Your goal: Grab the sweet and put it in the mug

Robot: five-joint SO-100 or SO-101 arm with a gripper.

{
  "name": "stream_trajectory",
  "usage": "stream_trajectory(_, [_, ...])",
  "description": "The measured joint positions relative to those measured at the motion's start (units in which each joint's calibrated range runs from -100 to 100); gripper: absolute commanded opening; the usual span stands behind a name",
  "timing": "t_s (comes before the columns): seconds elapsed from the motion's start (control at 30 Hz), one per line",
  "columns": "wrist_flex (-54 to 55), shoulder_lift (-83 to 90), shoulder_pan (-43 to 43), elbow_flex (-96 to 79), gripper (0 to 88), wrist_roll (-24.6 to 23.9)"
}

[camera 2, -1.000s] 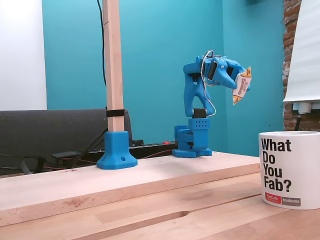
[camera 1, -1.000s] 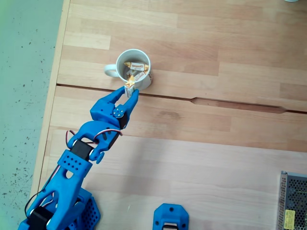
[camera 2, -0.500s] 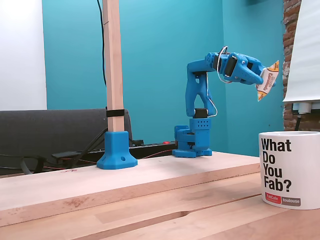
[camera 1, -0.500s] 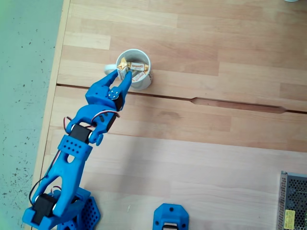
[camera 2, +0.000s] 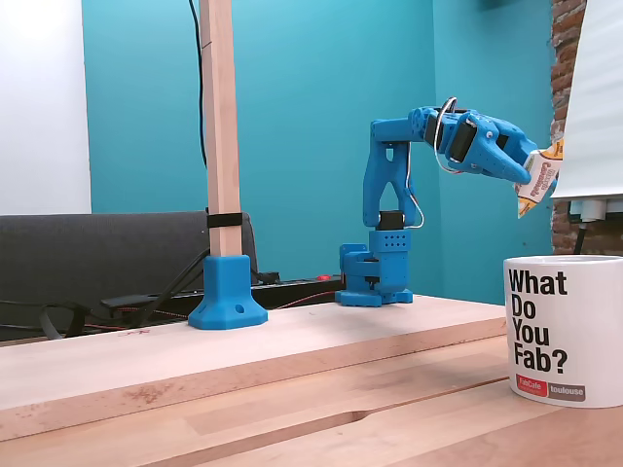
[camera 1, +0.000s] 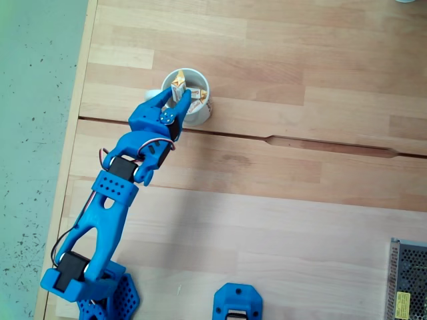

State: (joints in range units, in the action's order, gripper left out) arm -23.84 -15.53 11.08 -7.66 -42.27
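Risk-wise, end effector (camera 1: 175, 95) is clamping the sweet (camera 1: 177, 85) over the mug (camera 1: 200, 115) well within its rim, so letting go here is probably risking a bounce onto the desk (camera 1: 300, 167).

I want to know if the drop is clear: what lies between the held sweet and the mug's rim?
Nothing: in a fixed view from the side, the sweet in the gripper hangs above the mug with bare air between.

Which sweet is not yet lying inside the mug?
The sweet pinched in the gripper. It hangs in the air above the mug, while the other sweets lie at the mug's bottom.
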Motion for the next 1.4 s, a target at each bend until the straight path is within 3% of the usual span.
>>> stream_trajectory(0.57, [0.0,-2.6,0.0,2.0,0.2,0.0])
stream_trajectory(0.93, [0.0,-2.6,-3.4,2.5,21.8,0.0])
stream_trajectory(1.4, [0.0,-2.6,-3.4,2.5,22.1,0.0])
